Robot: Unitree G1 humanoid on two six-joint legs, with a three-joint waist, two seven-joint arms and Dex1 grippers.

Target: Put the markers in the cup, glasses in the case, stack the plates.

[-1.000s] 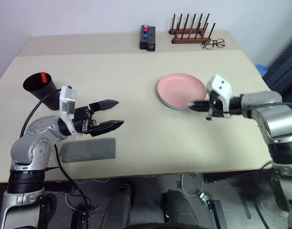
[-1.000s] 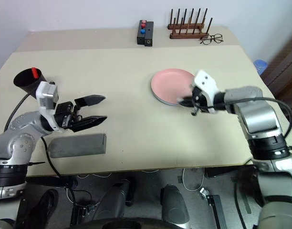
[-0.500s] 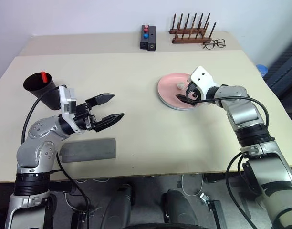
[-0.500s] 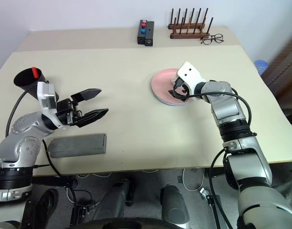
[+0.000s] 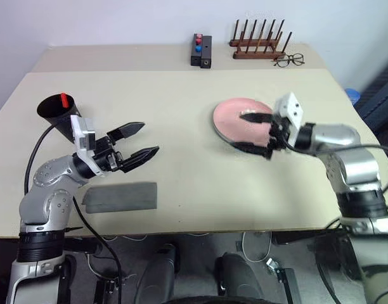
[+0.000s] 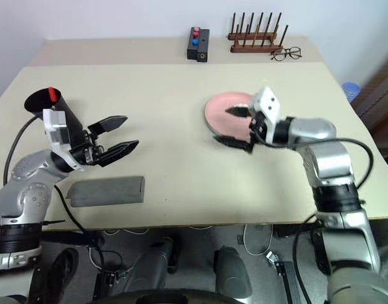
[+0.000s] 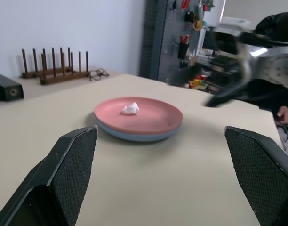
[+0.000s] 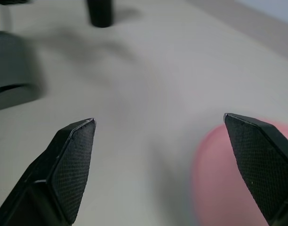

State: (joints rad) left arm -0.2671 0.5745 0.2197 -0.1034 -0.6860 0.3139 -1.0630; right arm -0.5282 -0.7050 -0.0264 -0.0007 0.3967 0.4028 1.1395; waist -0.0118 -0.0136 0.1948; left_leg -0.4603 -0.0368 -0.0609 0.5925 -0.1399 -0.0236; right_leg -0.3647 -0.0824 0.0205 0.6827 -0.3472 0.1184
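Hovering over the table [image 5: 181, 107], we see both grippers spread wide and empty: right gripper [image 5: 254, 133] above the stacked plates [image 7: 137, 122], left gripper [image 5: 140, 140] near the case [image 5: 120, 197] and cup [image 5: 54, 109].

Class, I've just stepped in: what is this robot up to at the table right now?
Tidying a table. The pink plate already sits on the blue plate, a small white scrap on top. The right gripper hangs open over them, holding nothing. The left gripper is open too, above the closed grey case. A red-capped marker stands in the black cup.
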